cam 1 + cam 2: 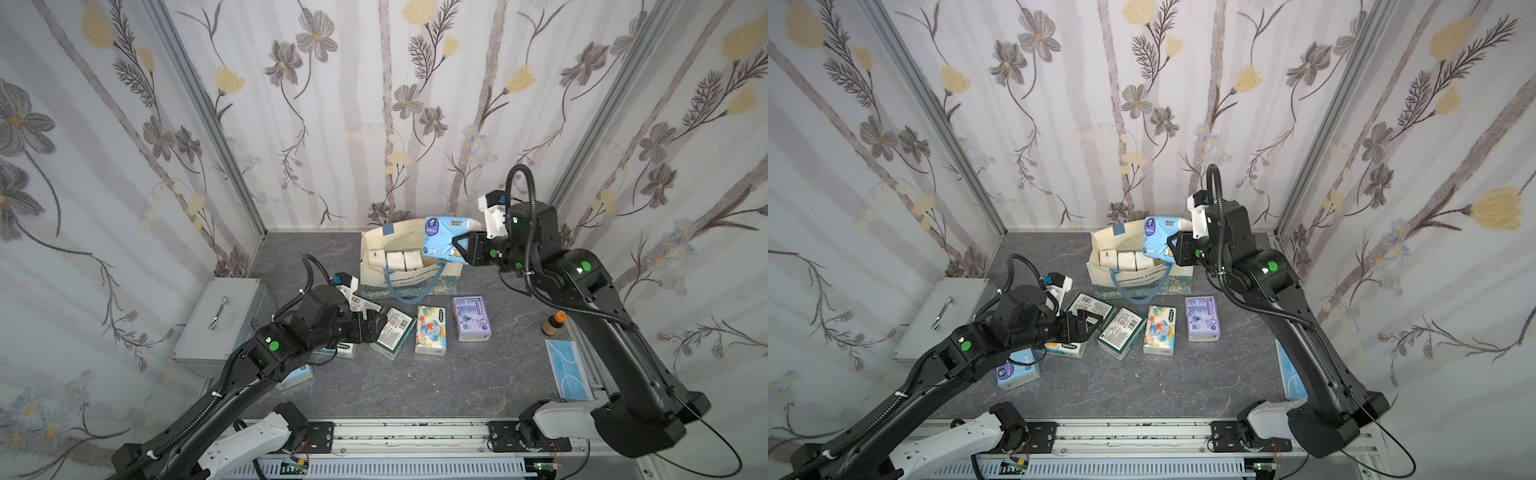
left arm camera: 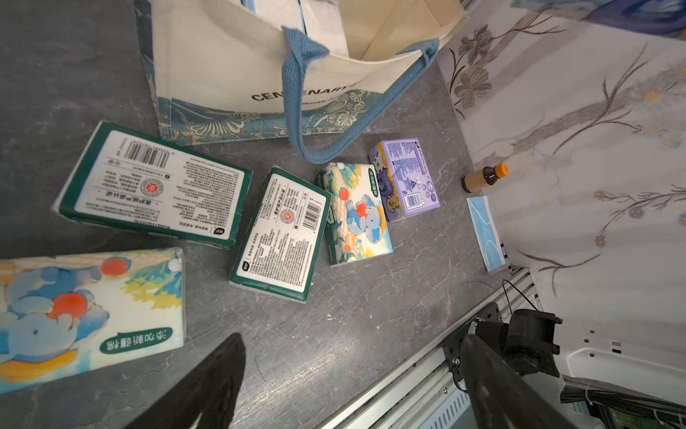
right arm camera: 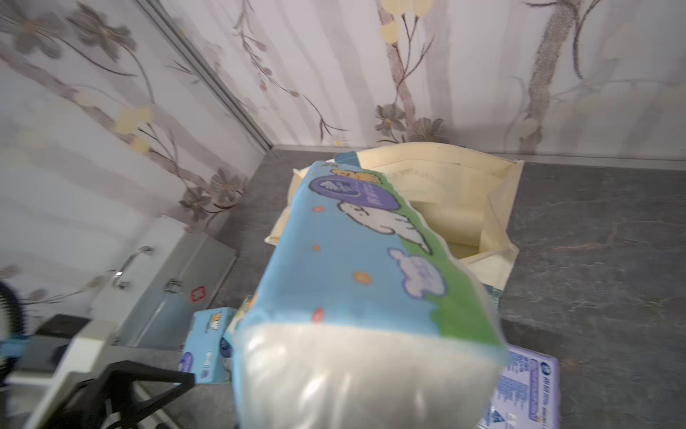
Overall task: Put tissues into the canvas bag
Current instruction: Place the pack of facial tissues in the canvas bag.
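Right gripper (image 1: 458, 249) grasps light-blue tissue pack (image 1: 441, 237) by end, over canvas bag (image 1: 376, 279); likely soft, light, slippery; left gripper (image 1: 374, 326) released

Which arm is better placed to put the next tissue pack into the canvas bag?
Right. The right tool grips a light blue pack just over the open bag. The left tool is open and empty, high above the green packs.

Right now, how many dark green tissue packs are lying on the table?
2. One dark green plastic-wrapped tissue pack lies in front of the cream canvas bag; the second dark green pack lies beside it, next to the white elephant-print pack. Others may hide under the left arm.
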### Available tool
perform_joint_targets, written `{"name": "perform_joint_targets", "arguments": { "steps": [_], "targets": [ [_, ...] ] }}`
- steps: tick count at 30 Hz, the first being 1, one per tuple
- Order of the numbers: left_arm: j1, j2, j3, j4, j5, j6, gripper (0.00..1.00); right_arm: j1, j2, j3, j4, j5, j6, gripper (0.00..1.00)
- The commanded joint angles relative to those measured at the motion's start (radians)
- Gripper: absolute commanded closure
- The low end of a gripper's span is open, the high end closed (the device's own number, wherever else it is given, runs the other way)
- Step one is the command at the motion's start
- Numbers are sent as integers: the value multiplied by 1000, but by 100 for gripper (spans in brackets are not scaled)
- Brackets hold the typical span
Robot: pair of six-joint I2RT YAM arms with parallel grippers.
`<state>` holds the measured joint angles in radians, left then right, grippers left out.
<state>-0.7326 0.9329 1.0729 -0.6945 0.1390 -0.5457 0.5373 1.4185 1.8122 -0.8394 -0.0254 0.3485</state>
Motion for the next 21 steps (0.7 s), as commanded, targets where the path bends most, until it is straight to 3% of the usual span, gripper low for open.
{"name": "perform_joint_targets", "arguments": {
  "steps": [1,6,11,21],
  "targets": [
    [42,63,71,-63,7,122,8,-3,140,142,-127,135,-127,67],
    [153,125,72,-46,105,144,8,-3,439,455,-241,242,-207,67],
    [246,139,41,-18,175,132,8,-2,682,747,-379,242,-241,67],
    [383,133,-43,49,320,115,8,-2,821,768,-417,238,-250,65]
  ]
}}
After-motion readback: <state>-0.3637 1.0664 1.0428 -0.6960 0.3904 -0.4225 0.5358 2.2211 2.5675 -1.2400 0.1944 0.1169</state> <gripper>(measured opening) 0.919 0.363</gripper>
